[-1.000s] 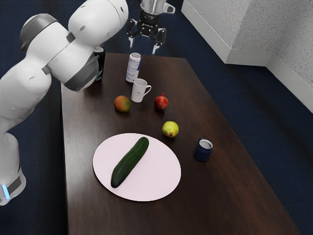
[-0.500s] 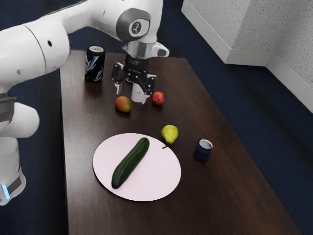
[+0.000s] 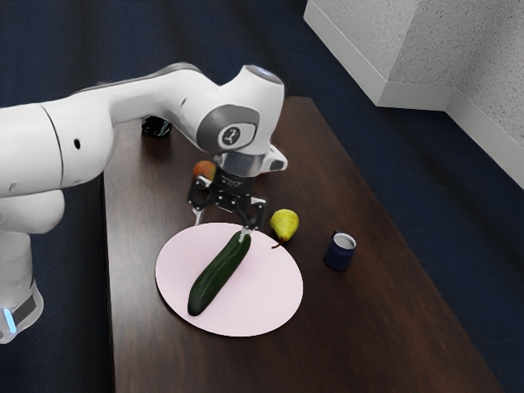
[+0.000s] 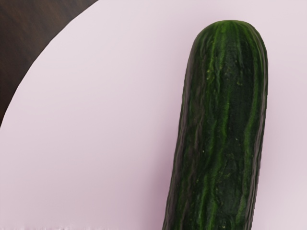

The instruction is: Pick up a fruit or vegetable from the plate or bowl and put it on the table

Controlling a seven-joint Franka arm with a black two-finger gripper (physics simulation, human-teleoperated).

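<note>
My gripper (image 3: 222, 228) is open at the far edge of the pale pink plate (image 3: 178, 255), its two fingertips wide apart. A dark green cucumber (image 3: 216, 277) lies slantwise on that plate, its far end by the fingertip on the exterior view's right. Nothing is held between the fingers. In the wrist view the cucumber (image 4: 220, 124) stretches over the pink plate (image 4: 91, 115), close below my hand, with one rounded end in sight.
A yellow-green pear (image 3: 285, 223) lies just beyond the plate's edge, and a dark blue mug (image 3: 340, 251) stands farther to the exterior view's right. Behind the gripper are a mango (image 3: 204, 170) and a black can (image 3: 155, 127), partly covered by the arm.
My open gripper has come from over the far part of the table, by the white mug, to the plate's far edge. The pear has tipped from its earlier pose, its stem now toward the plate.
</note>
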